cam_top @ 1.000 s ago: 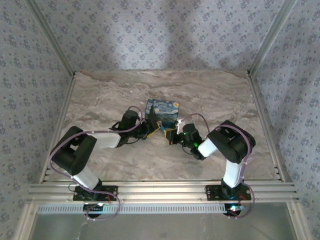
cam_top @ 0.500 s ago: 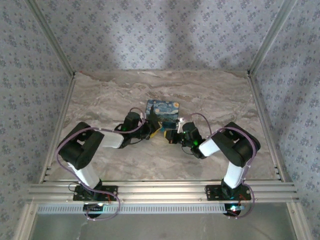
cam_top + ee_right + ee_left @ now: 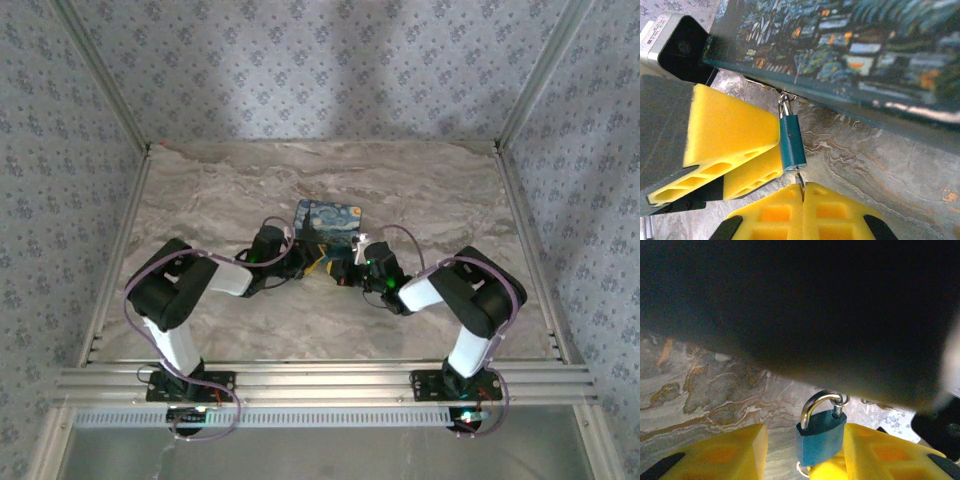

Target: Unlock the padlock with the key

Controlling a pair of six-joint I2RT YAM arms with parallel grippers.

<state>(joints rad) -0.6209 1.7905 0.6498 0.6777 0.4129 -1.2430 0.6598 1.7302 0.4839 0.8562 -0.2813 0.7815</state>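
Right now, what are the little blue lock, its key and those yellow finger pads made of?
The padlock looks like metal: a smooth painted blue body, with a shiny silvery shackle that glints. The thin key looks silvery, likely metal too. The yellow pads look like flexible plastic or rubber, probably: dull, with hollow cells.

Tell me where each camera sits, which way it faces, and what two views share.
Top camera: above and behind the bases, looking down on the table; the left arm and the right arm converge at the box.
Left wrist camera: on the left arm, looking along its yellow pads at the padlock under the box.
Right wrist camera: on the right arm, facing the box's painted side; the right gripper pinches the key.
Shared: both wrist views show the padlock.
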